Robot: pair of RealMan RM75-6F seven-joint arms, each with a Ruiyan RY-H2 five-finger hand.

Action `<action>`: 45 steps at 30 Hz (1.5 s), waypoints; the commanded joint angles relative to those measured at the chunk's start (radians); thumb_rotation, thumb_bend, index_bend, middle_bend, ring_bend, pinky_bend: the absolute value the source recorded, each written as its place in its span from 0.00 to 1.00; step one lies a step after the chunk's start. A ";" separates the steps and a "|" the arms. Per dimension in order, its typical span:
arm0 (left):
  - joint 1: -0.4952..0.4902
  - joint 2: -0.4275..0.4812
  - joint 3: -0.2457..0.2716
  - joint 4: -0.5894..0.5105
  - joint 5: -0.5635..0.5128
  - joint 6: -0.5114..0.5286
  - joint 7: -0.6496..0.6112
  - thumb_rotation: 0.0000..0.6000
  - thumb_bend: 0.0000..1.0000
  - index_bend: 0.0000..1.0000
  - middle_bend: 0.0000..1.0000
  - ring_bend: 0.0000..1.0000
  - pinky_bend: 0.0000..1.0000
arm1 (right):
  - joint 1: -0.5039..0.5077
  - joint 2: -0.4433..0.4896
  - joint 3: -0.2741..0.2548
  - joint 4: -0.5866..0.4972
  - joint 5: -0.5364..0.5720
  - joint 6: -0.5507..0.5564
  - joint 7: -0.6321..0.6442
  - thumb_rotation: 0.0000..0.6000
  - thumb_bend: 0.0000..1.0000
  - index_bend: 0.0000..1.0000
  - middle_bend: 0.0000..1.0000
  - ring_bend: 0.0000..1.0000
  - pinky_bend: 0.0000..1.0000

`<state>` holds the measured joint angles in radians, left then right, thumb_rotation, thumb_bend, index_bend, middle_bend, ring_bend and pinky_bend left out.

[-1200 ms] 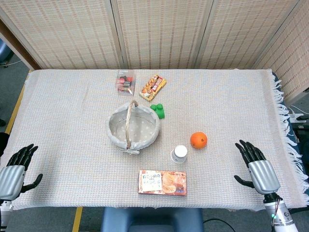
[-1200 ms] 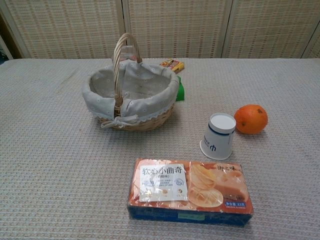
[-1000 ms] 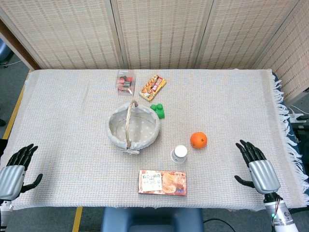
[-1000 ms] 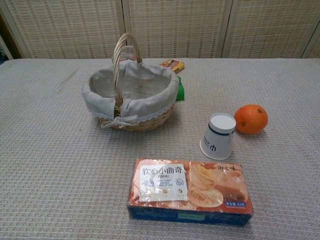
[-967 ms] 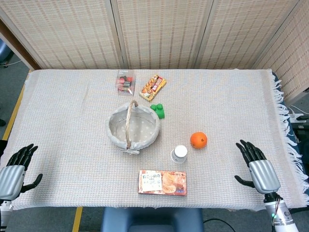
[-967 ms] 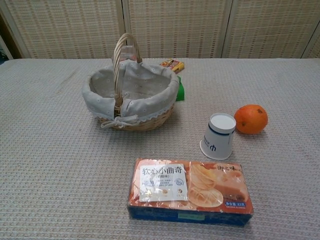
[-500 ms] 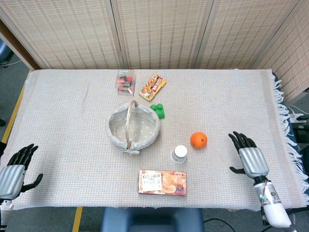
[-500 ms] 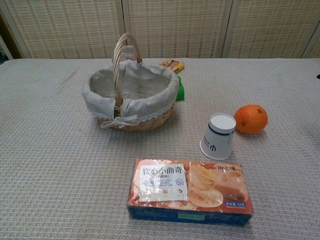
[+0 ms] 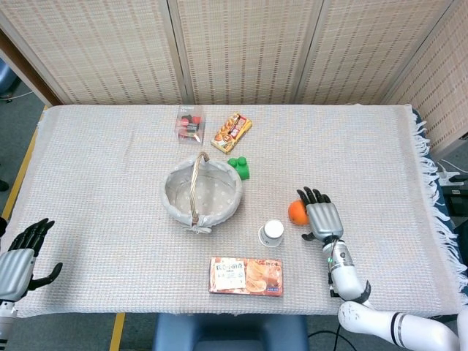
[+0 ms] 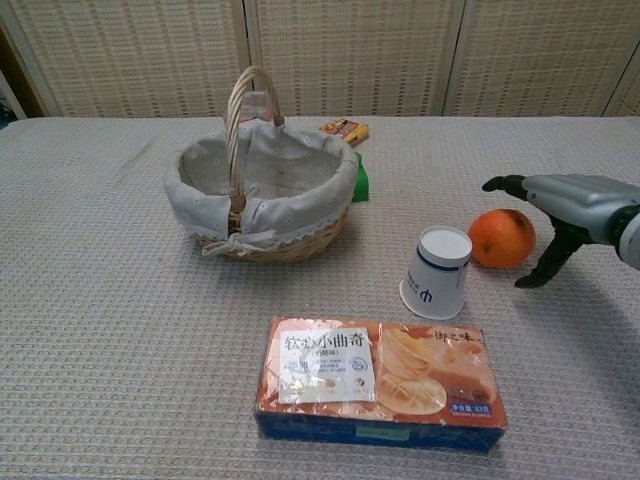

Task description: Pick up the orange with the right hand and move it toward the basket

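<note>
At the far left, near the table's front corner, the left hand (image 9: 16, 262) rests with its dark fingers spread and nothing in it; only the head view shows it. Toward the middle stands the wicker basket (image 9: 201, 192) with its pale cloth lining and upright handle. Behind it lie a small clear box of red and dark items (image 9: 189, 123) and a yellow-red snack packet (image 9: 231, 131), and a green toy block (image 9: 240, 167) sits just beside the basket's far right rim. In front of the basket, near the table's front edge, lies a flat orange biscuit box (image 9: 246, 276). To the right of the basket stands a white paper cup (image 9: 271, 232), tilted slightly in the chest view. Just to the right of the cup sits the orange (image 10: 502, 238), on the woven tablecloth (image 9: 110, 175), well apart from the basket. The right hand (image 9: 321, 216) hovers right beside the orange, fingers extended over its top and thumb pointing down on its right side, released and not yet closed around it.
</note>
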<state>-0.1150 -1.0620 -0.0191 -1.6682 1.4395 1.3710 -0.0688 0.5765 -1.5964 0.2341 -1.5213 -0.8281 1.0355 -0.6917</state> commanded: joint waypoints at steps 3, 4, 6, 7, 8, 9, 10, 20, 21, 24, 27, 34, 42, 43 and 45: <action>-0.001 0.003 -0.001 -0.001 -0.004 -0.006 -0.011 1.00 0.33 0.00 0.00 0.00 0.10 | 0.063 -0.130 0.028 0.132 -0.034 0.040 0.024 1.00 0.15 0.00 0.14 0.13 0.38; -0.002 0.004 -0.001 -0.001 -0.004 -0.007 -0.013 1.00 0.33 0.00 0.00 0.00 0.10 | 0.065 -0.147 0.030 0.149 -0.055 0.055 0.042 1.00 0.19 0.00 0.23 0.22 0.49; -0.002 0.005 -0.001 -0.002 -0.006 -0.009 -0.017 1.00 0.33 0.00 0.00 0.00 0.10 | 0.065 -0.170 0.033 0.163 -0.088 0.075 0.085 1.00 0.27 0.00 0.51 0.52 0.75; -0.002 0.005 -0.001 -0.002 -0.006 -0.009 -0.019 1.00 0.33 0.00 0.00 0.00 0.10 | 0.063 -0.172 0.033 0.165 -0.105 0.084 0.103 1.00 0.29 0.00 0.59 0.62 0.84; -0.002 0.006 -0.001 -0.002 -0.006 -0.009 -0.022 1.00 0.33 0.00 0.00 0.00 0.10 | 0.060 -0.172 0.033 0.166 -0.125 0.097 0.124 1.00 0.31 0.00 0.66 0.70 0.90; -0.001 0.006 -0.001 -0.002 -0.006 -0.008 -0.023 1.00 0.33 0.00 0.00 0.00 0.10 | 0.058 -0.168 0.035 0.164 -0.139 0.106 0.140 1.00 0.31 0.00 0.69 0.73 0.93; -0.001 0.007 -0.001 -0.002 -0.005 -0.008 -0.025 1.00 0.33 0.00 0.00 0.00 0.10 | 0.055 -0.162 0.039 0.157 -0.151 0.114 0.156 1.00 0.32 0.00 0.72 0.75 0.95; -0.004 0.006 0.001 -0.009 0.002 -0.010 -0.029 1.00 0.33 0.00 0.00 0.00 0.10 | 0.074 -0.062 0.179 -0.041 -0.186 0.190 0.244 1.00 0.32 0.06 0.74 0.77 0.96; -0.005 0.005 0.001 -0.010 0.003 -0.012 -0.028 1.00 0.33 0.00 0.00 0.00 0.10 | 0.084 -0.064 0.190 -0.054 -0.191 0.194 0.242 1.00 0.32 0.07 0.74 0.77 0.96; -0.008 0.002 0.001 -0.013 0.004 -0.015 -0.023 1.00 0.33 0.00 0.00 0.00 0.10 | 0.130 -0.090 0.219 -0.083 -0.189 0.200 0.216 1.00 0.32 0.09 0.74 0.76 0.95; -0.010 0.000 0.001 -0.015 0.005 -0.017 -0.020 1.00 0.33 0.00 0.00 0.00 0.10 | 0.189 -0.139 0.240 -0.076 -0.178 0.201 0.171 1.00 0.32 0.11 0.74 0.75 0.94; -0.009 0.003 0.002 -0.016 0.006 -0.017 -0.031 1.00 0.33 0.00 0.00 0.00 0.10 | 0.322 -0.298 0.263 0.043 -0.129 0.201 0.097 1.00 0.32 0.15 0.74 0.73 0.93; 0.000 0.011 0.004 -0.011 0.008 -0.005 -0.059 1.00 0.33 0.00 0.00 0.00 0.10 | 0.388 -0.429 0.229 0.205 -0.101 0.182 0.076 1.00 0.28 0.25 0.40 0.29 0.61; 0.001 0.011 0.004 -0.009 0.009 -0.002 -0.061 1.00 0.33 0.00 0.00 0.00 0.10 | 0.391 -0.435 0.227 0.211 -0.094 0.179 0.067 1.00 0.25 0.22 0.27 0.17 0.52; 0.002 0.012 0.006 -0.007 0.010 -0.002 -0.065 1.00 0.33 0.00 0.00 0.00 0.10 | 0.395 -0.444 0.225 0.212 -0.084 0.171 0.064 1.00 0.17 0.02 0.08 0.02 0.37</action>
<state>-0.1130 -1.0503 -0.0136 -1.6755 1.4498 1.3689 -0.1332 0.9664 -2.0352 0.4628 -1.3130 -0.9179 1.2115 -0.6250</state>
